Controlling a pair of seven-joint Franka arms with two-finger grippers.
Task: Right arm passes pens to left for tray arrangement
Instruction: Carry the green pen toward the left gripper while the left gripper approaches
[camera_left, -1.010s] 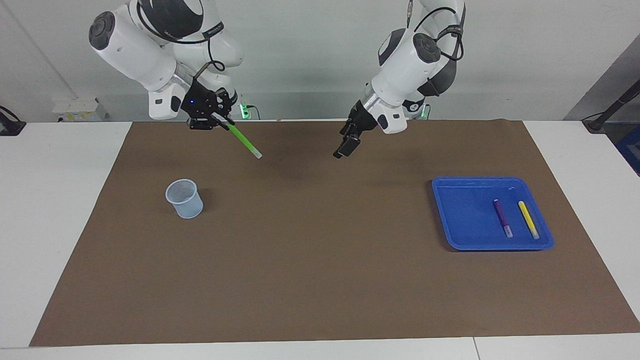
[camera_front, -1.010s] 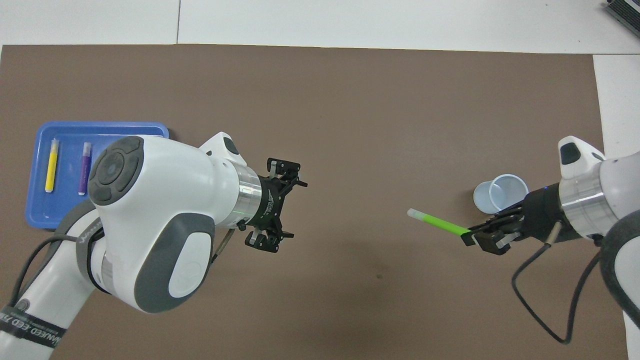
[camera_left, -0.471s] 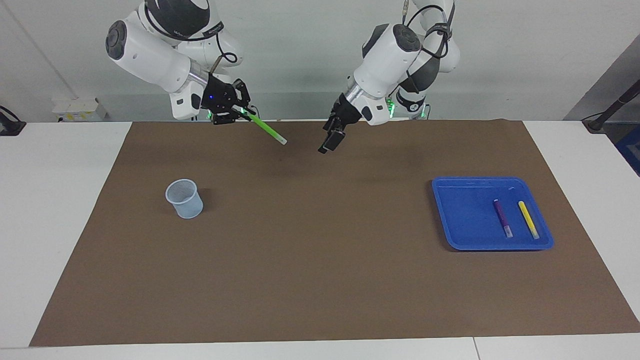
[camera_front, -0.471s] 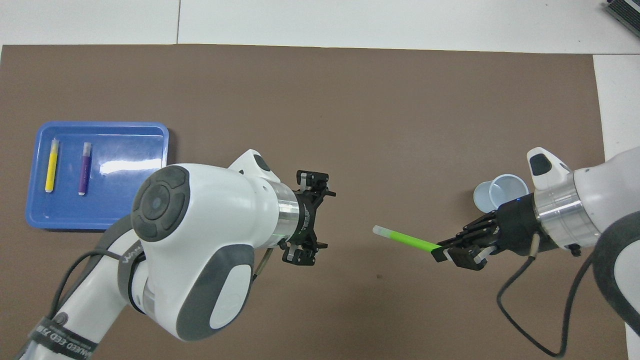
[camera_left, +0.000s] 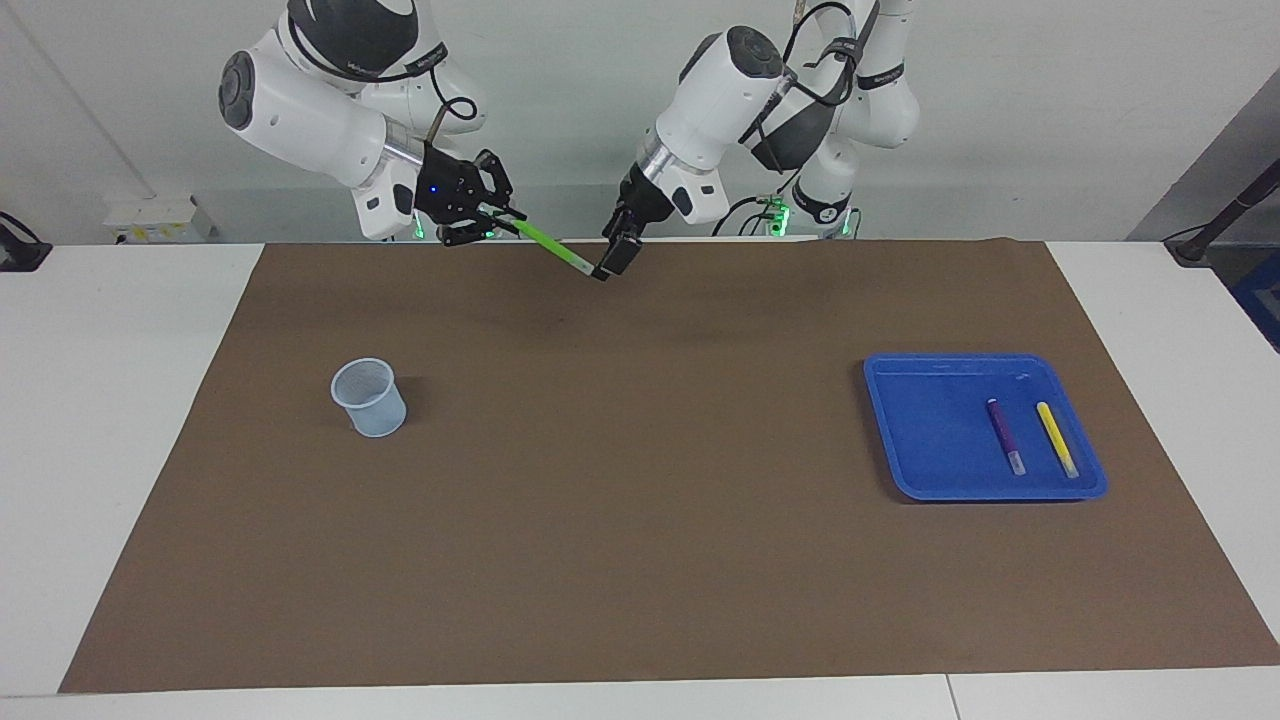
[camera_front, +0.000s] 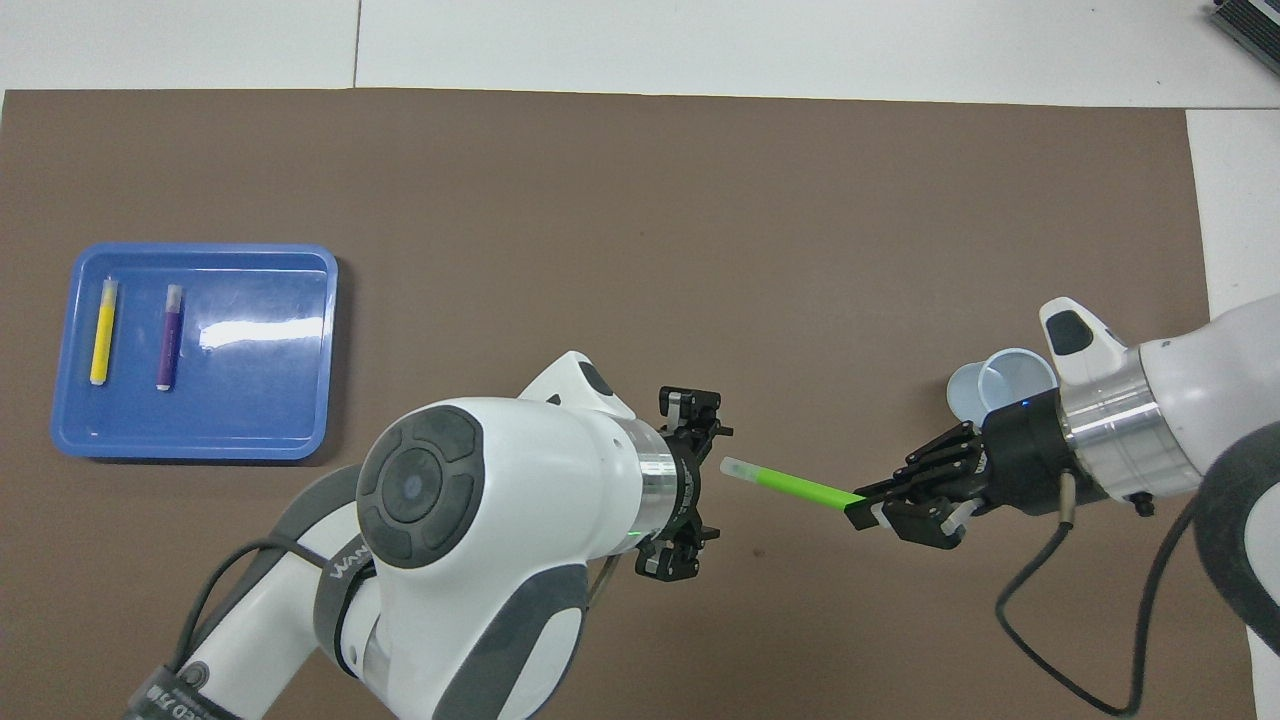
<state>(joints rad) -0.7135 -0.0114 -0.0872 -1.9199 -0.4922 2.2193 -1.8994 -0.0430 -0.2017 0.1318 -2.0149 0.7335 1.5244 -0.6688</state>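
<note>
Right now the right gripper (camera_left: 478, 212) holds the green pen (camera_left: 549, 250) by its coloured end, jaws clamped on it, raised over the desk's edge by the robots. The pen's long axis slants down from that grip, its pale cap pointing at the left gripper (camera_front: 688, 484), whose jaws stand wide around the cap tip; whether they touch it I cannot quite tell. If the left jaws close only on that short tip, the pen could pivot or drop when the right gripper lets go, and an early release would cause the same. The yellow pen (camera_left: 1056, 438) and purple pen (camera_left: 1005, 435) lie side by side in the blue tray (camera_left: 925, 435) near the desk's left-arm end. A pale cup (camera_left: 369, 397) stands toward the right-arm end.
</note>
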